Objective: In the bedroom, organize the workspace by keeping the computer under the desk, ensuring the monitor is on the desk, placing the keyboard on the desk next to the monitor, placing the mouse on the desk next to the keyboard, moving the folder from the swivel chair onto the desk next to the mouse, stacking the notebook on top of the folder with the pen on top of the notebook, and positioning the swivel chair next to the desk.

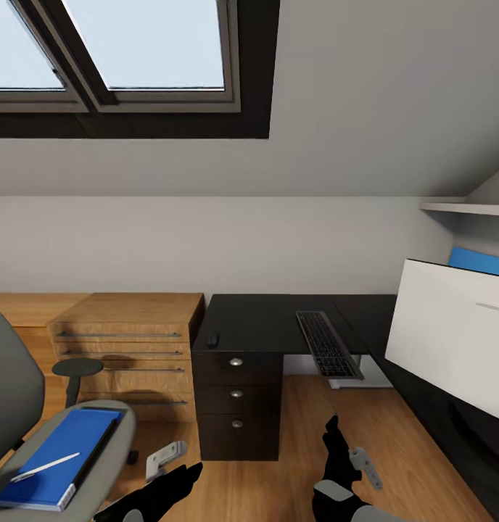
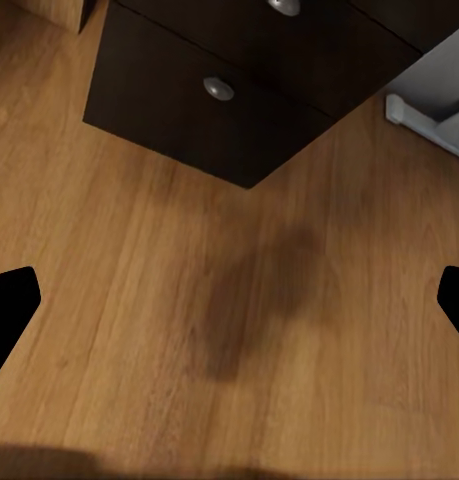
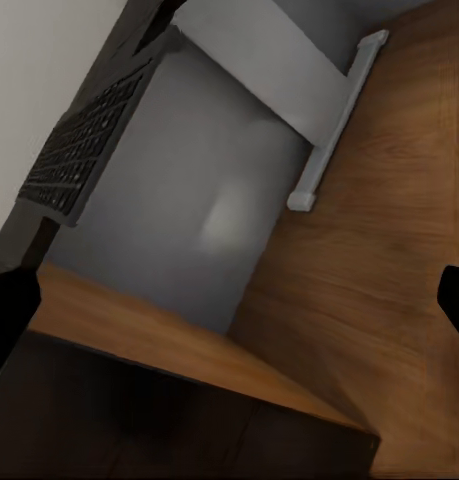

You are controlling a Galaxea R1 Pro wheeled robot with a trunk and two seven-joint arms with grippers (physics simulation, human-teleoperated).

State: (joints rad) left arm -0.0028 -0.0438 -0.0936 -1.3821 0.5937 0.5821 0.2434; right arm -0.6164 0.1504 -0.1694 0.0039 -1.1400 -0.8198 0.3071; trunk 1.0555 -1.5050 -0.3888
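**Still to move: folder on the chair, keyboard hanging off the edge**

Leftmost, the swivel chair (image 1: pixel 17 406) carries the blue folder (image 1: pixel 57 457) flat on its seat, a white pen (image 1: pixel 50 465) lying across the cover. No notebook can be made out.

The folder looks stiff, thin and light; best taken by a free edge, probably the near corner. The pen would likely roll off if tilted.

The left gripper (image 1: pixel 173 482) and right gripper (image 1: pixel 335 438) hang low over the wood floor, fingers spread, holding nothing.

On the black surface of the desk (image 1: pixel 257 322), the keyboard (image 1: pixel 327 344) overhangs the front edge. A small dark object (image 1: pixel 212 338) near the corner may be the mouse. The monitor (image 1: pixel 452 344) shows its white back, its stand cut off.
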